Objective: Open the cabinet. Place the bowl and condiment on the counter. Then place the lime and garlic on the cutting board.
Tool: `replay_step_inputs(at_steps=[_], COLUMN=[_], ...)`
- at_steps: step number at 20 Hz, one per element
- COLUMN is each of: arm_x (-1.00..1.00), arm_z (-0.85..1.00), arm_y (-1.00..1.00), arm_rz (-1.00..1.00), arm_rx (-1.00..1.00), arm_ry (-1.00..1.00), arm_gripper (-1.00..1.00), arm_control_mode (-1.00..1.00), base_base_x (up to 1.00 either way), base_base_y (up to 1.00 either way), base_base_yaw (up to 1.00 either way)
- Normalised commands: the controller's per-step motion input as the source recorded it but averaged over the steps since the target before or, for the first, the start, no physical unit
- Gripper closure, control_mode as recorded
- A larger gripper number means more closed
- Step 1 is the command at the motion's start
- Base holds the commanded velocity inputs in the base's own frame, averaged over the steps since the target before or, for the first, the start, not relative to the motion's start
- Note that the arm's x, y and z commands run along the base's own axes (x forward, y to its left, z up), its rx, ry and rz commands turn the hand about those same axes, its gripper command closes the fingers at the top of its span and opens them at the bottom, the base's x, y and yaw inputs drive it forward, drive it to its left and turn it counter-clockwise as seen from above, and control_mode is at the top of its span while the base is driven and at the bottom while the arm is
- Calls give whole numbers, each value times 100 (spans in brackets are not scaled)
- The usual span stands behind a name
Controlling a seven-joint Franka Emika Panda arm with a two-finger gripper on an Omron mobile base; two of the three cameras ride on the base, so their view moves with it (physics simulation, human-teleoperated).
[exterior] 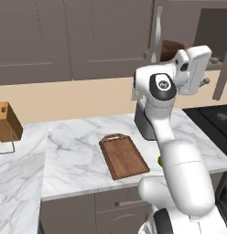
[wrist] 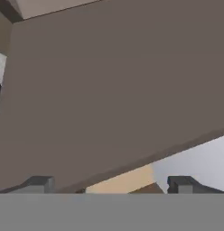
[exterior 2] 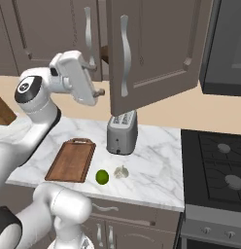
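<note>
Pincer: my pincer (exterior 2: 99,92) stands wide, holding nothing, just beside the cabinet door (exterior 2: 151,53).
Door: swung open.
Bowl: bowl (exterior: 171,49) inside the cabinet, behind that door, above my pincer.

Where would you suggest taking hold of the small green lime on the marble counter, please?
Grip the small round bright green lime across its middle, coming straight down from above: it sits free on the white marble counter, with the pale garlic bulb close on one side.
</note>
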Motion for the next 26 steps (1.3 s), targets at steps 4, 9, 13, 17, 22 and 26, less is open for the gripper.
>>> replay_step_inputs(at_steps=[4, 9, 13, 17, 22, 26], arm_x=[0, -30, -40, -25, -14, 0], arm_z=[1, 5, 1, -6, -48, -41], arm_y=[-100, -100, -100, -44, 67, 70], arm_rz=[-35, -24, -8, 19, 73, 75], arm_rx=[9, 20, 30, 34, 31, 32], arm_ry=[23, 7, 0, -5, -21, -22], arm_gripper=[-100, -100, -100, -100, -100, -100], arm_control_mode=[-100, -100, -100, -100, -100, -100], base_base_x=[0, 0, 0, 0, 0, 0], base_base_y=[0, 0, 0, 0, 0, 0], base_base_yaw=[0, 0, 0, 0, 0, 0])
